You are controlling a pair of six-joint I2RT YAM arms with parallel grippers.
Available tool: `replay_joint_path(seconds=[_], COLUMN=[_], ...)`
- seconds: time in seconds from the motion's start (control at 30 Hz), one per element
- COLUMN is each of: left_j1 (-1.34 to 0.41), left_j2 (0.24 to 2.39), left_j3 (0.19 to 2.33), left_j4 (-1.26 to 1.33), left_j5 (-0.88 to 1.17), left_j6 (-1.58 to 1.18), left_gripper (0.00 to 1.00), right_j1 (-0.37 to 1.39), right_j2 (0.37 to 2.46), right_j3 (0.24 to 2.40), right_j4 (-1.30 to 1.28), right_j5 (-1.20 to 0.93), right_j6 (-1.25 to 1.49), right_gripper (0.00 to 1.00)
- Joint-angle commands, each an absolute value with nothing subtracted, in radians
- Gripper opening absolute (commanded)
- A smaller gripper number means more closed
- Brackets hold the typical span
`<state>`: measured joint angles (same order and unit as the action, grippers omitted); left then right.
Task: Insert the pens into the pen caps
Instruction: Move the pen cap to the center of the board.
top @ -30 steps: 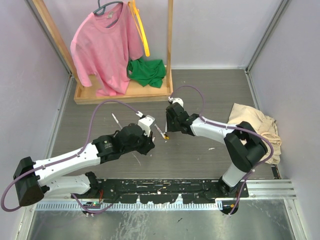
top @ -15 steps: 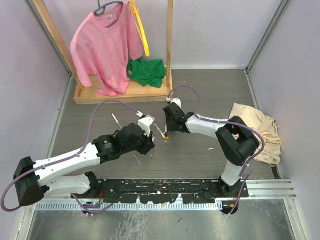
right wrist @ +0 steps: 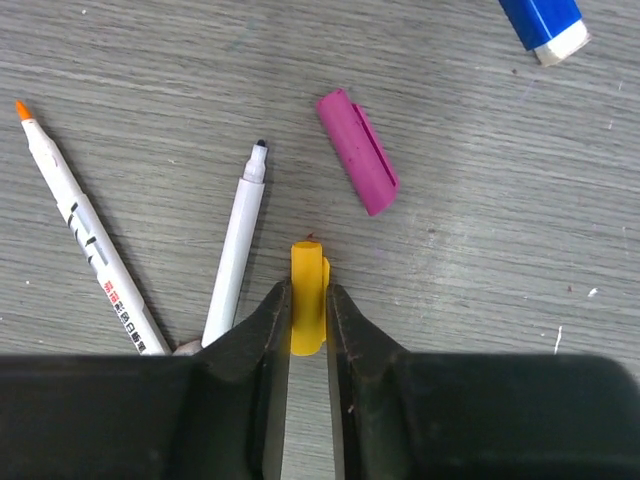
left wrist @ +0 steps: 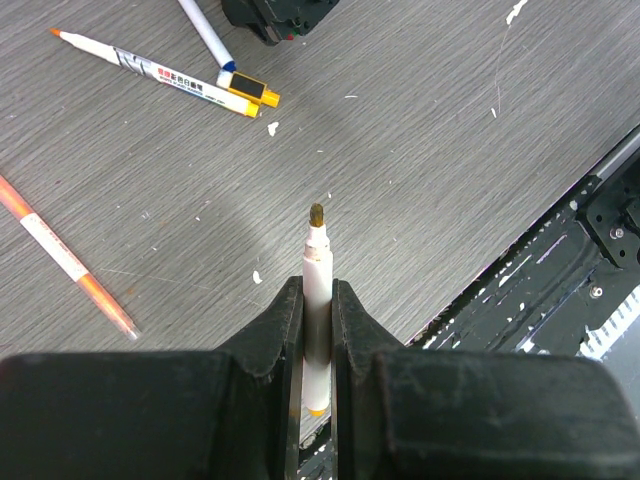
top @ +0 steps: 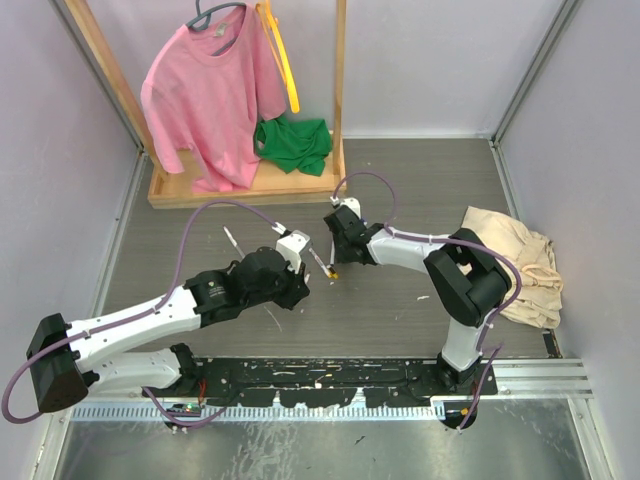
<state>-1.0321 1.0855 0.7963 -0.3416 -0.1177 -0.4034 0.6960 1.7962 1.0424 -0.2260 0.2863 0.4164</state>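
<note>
- Because so small a piece needs a firm seat before anything is pushed into it, the right gripper has its jaws drawn in tight on the yellow cap. It pinches the cap's sides and leaves one end jutting past the fingertips, low over the table. I cannot tell whether that end is the open one.
- The left gripper is likewise nipped narrowly around a white pen. It holds the barrel so the bare tip pokes forward, which I judge leaves the tip free to enter the yellow cap. A yellow band at the pen's rear suggests the colours match.
- From above, the held pen's tip is well apart from the yellow cap, with a clear gap between the two grippers. Whether pen and cap are in line cannot be made out.
- The other pieces lie flat, probably awaiting their turn:
  - A magenta cap is just beyond the yellow cap and to its right.
  - A blue cap lies farther off the same way.
  - A dark-tipped pen is just left of the yellow cap.
  - An orange-tipped pen lies farther left.
- The mating calls for careful alignment, since a skewed push could lever the yellow cap out of its pinch.
</note>
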Motion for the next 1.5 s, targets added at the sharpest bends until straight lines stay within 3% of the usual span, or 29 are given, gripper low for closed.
replay_joint_path(seconds=[0.0, 0.2, 0.4, 0.63, 0.8, 1.07, 1.47], left_j1=[-1.032, -1.031, -1.031, -1.030, -1.031, -1.030, -1.030], left_j2=[1.066, 1.068, 1.056, 1.023, 1.002, 1.005, 0.995], left_j3=[0.804, 0.802, 0.792, 0.764, 0.746, 0.748, 0.741], left_j4=[-0.308, -0.309, -0.296, -0.269, -0.255, -0.255, -0.251], left_j5=[-0.130, -0.131, -0.135, -0.149, -0.158, -0.155, -0.162], left_j6=[-0.399, -0.399, -0.404, -0.418, -0.429, -0.428, -0.430], left_gripper=[0.00, 0.00, 0.00, 0.00, 0.00, 0.00, 0.00], right_j1=[0.691, 0.692, 0.691, 0.693, 0.706, 0.863, 0.958], right_j2=[1.776, 1.625, 1.386, 1.194, 1.106, 1.211, 1.365], right_j3=[1.058, 0.980, 0.836, 0.662, 0.582, 0.720, 0.741], right_j4=[-0.240, -0.238, -0.091, 0.103, 0.077, -0.424, -0.508], right_j5=[0.297, 0.343, 0.243, -0.091, -0.306, -0.392, -0.366], right_j6=[0.408, 0.401, 0.287, 0.024, -0.290, -0.855, -0.996], right_gripper=[0.18, 0.08, 0.01, 0.01, 0.01, 0.08, 0.20])
